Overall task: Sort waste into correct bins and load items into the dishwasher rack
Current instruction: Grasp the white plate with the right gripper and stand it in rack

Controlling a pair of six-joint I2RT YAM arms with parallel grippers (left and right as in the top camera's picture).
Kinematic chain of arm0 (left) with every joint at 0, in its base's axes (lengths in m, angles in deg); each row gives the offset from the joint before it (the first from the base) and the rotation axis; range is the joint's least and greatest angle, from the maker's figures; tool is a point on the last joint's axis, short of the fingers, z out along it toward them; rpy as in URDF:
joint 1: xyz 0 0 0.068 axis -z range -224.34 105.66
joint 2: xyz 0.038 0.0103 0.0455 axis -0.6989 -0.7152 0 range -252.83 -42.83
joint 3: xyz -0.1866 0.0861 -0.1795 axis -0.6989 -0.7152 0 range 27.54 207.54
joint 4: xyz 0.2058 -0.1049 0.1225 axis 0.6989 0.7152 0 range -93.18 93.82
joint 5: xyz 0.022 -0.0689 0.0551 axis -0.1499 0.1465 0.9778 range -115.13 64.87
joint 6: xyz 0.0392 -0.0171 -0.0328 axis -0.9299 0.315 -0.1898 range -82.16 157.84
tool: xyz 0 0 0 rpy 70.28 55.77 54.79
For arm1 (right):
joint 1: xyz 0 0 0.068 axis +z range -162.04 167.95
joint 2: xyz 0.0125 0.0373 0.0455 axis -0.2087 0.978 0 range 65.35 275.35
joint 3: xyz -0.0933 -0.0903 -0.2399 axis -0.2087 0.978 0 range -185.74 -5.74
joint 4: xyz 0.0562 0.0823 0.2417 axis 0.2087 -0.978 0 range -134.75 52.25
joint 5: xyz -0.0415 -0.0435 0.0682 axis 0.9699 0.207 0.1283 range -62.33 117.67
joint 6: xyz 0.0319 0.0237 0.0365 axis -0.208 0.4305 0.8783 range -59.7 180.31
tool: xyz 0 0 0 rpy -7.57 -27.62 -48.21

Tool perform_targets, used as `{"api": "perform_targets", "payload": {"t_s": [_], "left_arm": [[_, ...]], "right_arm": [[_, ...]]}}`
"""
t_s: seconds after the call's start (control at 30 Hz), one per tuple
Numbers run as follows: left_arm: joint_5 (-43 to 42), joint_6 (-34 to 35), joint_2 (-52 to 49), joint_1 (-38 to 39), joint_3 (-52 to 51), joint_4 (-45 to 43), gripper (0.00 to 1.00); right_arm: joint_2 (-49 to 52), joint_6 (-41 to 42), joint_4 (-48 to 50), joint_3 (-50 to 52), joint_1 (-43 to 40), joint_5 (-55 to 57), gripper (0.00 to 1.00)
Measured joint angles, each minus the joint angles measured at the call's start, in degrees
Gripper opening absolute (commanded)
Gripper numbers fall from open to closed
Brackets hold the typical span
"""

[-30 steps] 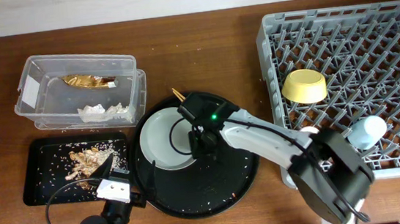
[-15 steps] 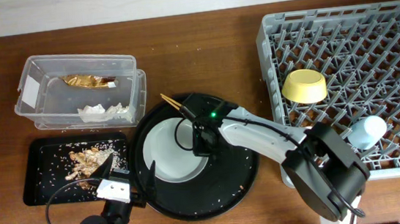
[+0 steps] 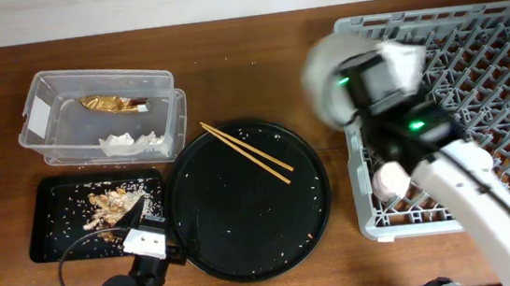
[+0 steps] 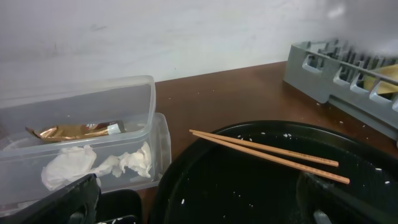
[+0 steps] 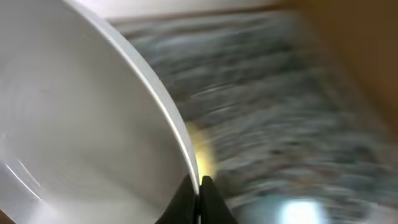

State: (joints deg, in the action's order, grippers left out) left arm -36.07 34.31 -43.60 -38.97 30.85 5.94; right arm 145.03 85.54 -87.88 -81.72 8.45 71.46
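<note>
White plate [image 3: 327,84] clenched at its rim in right fingers [image 5: 211,202], mid-air over rack [image 3: 496,11] edge: loading step, next likely calling for slotting between pegs; left fingers [image 4: 62,202] spread, empty.

Blur all over the right wrist view: the dishwasher rack [image 5: 267,93] is just streaks, and the white plate [image 5: 74,124] runs off the left edge. Overhead the plate smears too, covering the rack's corner.

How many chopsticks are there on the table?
2. Both chopsticks lie side by side, slanting across the upper part of the round black tray. No others show, though the blurred rack area could hide one.
</note>
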Motion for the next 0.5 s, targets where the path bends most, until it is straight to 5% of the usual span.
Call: {"api": "perform_targets", "payload": {"t_s": [0.1,0.27,0.5], "left_arm": [[0.0,0.0,0.0,0.0,0.0,0.0,1.00],[0.0,0.0,0.0,0.0,0.0,0.0,1.00],[0.0,0.0,0.0,0.0,0.0,0.0,1.00]], "right_arm": [[0.1,-1.0,1.0,0.0,-11.2,15.3,0.04],[1.9,-1.5,1.3,0.0,-22.8,22.0,0.04],[9.9,-7.4,3.4,0.0,-23.3,23.3,0.04]]}}
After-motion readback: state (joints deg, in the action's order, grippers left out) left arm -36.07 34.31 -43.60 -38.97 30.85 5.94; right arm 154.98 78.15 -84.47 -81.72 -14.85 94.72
